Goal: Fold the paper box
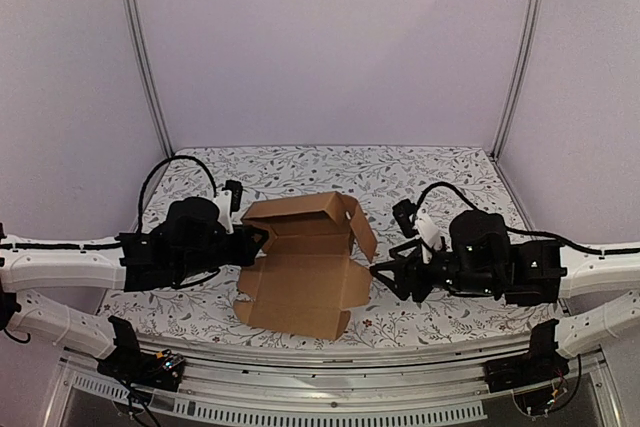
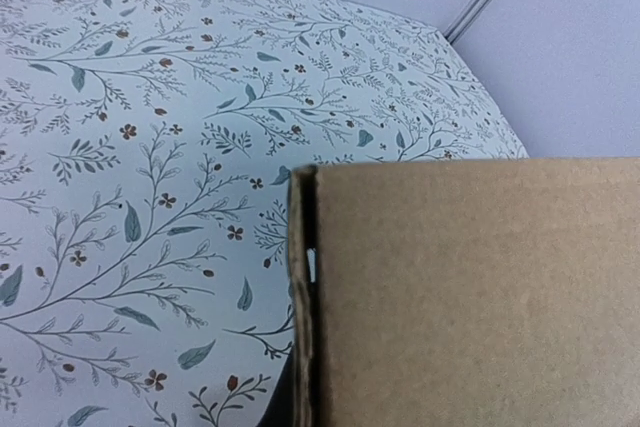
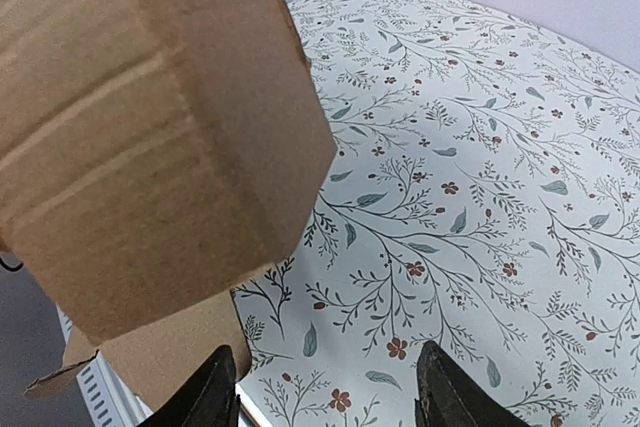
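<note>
The paper box (image 1: 305, 262) is a brown cardboard sheet, partly folded, in the middle of the table with its back and side walls raised and a flat panel lying toward me. My left gripper (image 1: 255, 239) is at the box's left wall. In the left wrist view that wall (image 2: 470, 297) fills the lower right, edge-on at the jaw line, with a dark sliver of a finger (image 2: 278, 409) against it. My right gripper (image 1: 385, 272) is open and empty just right of the box. Its fingertips (image 3: 212, 392) straddle bare cloth, and a raised flap (image 3: 150, 147) stands at their left.
A floral tablecloth (image 1: 430, 172) covers the table. Plain lilac walls with metal corner posts (image 1: 145, 57) close in the back and sides. A metal rail (image 1: 330, 387) runs along the near edge between the arm bases.
</note>
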